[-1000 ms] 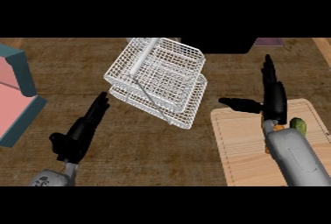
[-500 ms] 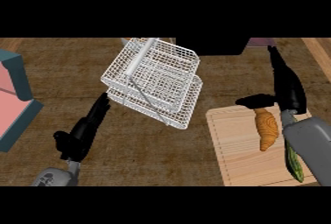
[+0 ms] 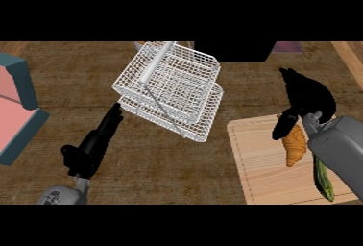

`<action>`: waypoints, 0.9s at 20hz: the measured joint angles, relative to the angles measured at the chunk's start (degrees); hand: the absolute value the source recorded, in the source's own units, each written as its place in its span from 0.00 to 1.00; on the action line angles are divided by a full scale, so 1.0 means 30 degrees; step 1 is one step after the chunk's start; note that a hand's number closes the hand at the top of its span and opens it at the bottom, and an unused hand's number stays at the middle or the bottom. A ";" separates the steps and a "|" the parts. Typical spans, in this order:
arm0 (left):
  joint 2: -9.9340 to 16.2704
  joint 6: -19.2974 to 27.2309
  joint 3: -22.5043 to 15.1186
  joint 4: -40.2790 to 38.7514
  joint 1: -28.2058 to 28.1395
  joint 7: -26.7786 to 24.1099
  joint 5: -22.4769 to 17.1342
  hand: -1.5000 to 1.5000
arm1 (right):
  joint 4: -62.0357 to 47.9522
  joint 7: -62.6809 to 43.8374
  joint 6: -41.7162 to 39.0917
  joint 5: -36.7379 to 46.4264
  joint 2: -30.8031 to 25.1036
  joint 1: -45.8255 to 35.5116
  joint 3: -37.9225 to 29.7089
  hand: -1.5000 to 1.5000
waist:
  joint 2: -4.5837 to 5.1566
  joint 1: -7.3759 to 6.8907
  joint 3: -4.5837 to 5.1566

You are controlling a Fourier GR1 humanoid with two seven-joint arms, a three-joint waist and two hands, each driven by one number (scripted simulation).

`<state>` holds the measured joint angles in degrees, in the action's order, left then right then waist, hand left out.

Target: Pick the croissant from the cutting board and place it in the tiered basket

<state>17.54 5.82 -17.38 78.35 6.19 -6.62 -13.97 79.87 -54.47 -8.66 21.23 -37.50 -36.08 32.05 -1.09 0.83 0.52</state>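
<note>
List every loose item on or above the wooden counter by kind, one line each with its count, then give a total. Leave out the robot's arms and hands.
White wire tiered basket: 1
Light wooden cutting board: 1
Golden-brown croissant: 1
Long green vegetable: 1
Teal and pink box-like object at the left edge: 1
Black object at the far edge: 1
Purple item at the far edge: 1
Total: 7

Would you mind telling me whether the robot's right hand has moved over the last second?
Yes. The right hand has shifted rightward, away from the tiered basket, above the cutting board's far edge by the croissant.

No legible text (none anywhere)
</note>
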 measured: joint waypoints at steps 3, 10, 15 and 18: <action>-0.0156 0.0008 0.0092 -0.0280 0.0098 -0.0178 0.0108 0.50 | 0.1576 -0.1988 -0.1722 -0.0868 0.0114 -0.0767 0.0007 0.00 | 0.0084 0.0016 -0.0055; 0.0000 -0.0517 0.0514 -0.0208 0.0166 -0.0150 -0.0032 0.50 | 0.3280 -0.3982 -0.2132 -0.0618 0.0760 -0.0693 0.0365 0.00 | 0.0208 -0.0109 -0.0123; -0.0179 -0.0473 0.0555 -0.0266 0.0234 -0.0205 0.0162 0.50 | 0.2949 -0.4337 -0.2136 0.0586 0.0557 -0.0035 0.0756 0.00 | 0.0250 -0.0131 -0.0131; -0.0215 -0.0534 0.0781 -0.0515 0.0475 -0.0242 0.0141 0.50 | 0.2400 -0.4442 -0.2186 0.0839 0.0506 0.0565 0.0695 0.00 | 0.0284 -0.0100 -0.0134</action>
<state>16.90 4.22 -15.04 76.81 7.61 -7.35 -13.55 87.07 -67.80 -15.22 23.75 -35.98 -34.39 34.13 -0.24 0.53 0.12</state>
